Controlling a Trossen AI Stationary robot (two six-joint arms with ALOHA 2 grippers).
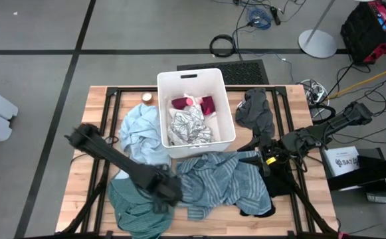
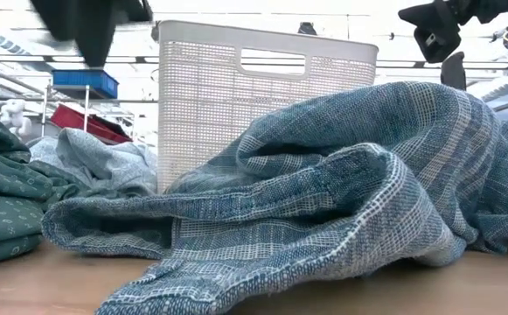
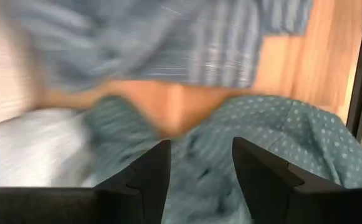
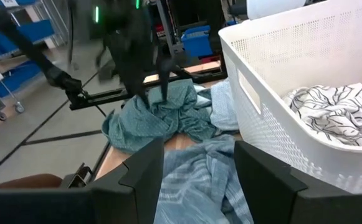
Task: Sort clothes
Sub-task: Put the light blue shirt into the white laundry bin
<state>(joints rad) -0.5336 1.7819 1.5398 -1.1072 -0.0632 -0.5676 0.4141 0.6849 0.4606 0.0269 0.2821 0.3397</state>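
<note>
Clothes, sorted so far: a white piece with black line pattern [image 1: 189, 125] and a maroon piece [image 1: 204, 103] lie inside the white bin [image 1: 196, 77], which stands at the middle of the table's far edge. Judged about a quarter done.

Clothes, unsorted, all on the table [image 1: 99, 106]:
- blue-grey striped shirt [image 1: 219, 178], spread across the middle toward the near edge, just in front of the bin;
- teal green dotted piece [image 1: 133, 206], at the near left corner;
- light blue piece [image 1: 139, 133], touching the bin's left wall;
- dark grey piece [image 1: 256, 109], right of the bin near the far edge;
- black piece [image 1: 262, 202], under the striped shirt's right side near the near edge.

Left pincer [image 1: 166, 196]: released, empty, fingers apart. It hangs over the seam where the teal green piece meets the striped shirt's left hem; both lie directly beneath, not touched as far as can be seen.

Right pincer [image 1: 258, 159]: released, empty. It hangs at the striped shirt's right edge, with the black piece just beside it and the bin near.
</note>
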